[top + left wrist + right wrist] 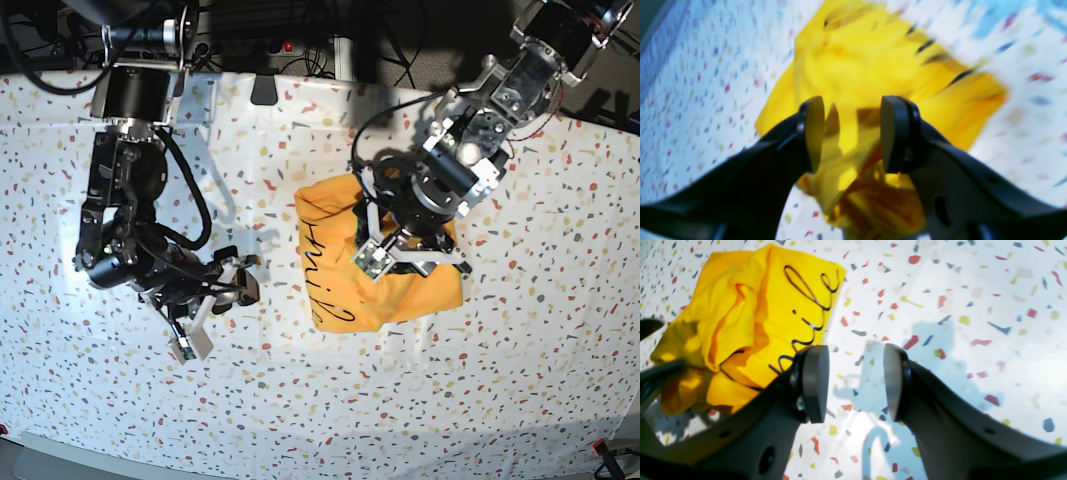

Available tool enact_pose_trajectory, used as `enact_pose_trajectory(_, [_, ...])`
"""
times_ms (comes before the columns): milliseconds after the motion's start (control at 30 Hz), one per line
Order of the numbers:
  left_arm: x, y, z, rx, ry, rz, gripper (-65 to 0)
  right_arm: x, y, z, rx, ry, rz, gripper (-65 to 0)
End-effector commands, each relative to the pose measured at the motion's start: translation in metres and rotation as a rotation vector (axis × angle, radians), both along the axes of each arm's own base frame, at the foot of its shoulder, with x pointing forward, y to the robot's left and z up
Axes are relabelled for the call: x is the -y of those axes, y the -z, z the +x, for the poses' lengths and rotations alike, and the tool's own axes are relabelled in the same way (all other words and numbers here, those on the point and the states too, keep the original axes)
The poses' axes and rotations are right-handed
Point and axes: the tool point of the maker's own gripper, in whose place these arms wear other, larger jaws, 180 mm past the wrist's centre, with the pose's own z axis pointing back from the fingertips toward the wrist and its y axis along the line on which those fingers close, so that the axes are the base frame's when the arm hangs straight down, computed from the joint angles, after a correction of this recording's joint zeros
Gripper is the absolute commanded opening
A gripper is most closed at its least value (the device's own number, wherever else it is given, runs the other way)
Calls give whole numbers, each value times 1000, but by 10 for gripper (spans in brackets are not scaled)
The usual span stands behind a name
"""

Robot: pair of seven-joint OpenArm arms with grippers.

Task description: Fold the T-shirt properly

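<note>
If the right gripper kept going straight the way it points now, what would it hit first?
Most likely the bare speckled tablecloth. The right gripper stands open with only cloth showing between its jaws; the yellow T-shirt lies off to one side, apparently out of that line, though depth is hard to judge.

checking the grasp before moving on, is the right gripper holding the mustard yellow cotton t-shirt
No: the right gripper has open jaws with only speckled table between them, and the mustard yellow cotton T-shirt lies off to its side.

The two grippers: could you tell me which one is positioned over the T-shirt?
The left gripper is above the T-shirt; the right gripper is over bare tablecloth beside it.
</note>
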Motion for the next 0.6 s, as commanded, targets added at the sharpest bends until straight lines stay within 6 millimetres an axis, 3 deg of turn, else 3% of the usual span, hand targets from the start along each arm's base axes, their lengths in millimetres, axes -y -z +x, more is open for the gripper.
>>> enact_pose_trajectory(0, [4,-19,8,55,6,-28,-390,-1,-19,10,61,-5,15,-398])
enact_pose_trajectory(233, [20,-15,-6,-6,56,-128,-390,-1,-17,9,55,-4,8,-398])
enact_pose_trajectory(400, [6,-2,5,9,-16,-102,-390,-1,-16,9,49,-5,6,-398])
enact_pose_trajectory(567, [-10,26,12,-34,-75,-59,-390,-1,-16,8,46,-6,5,-398])
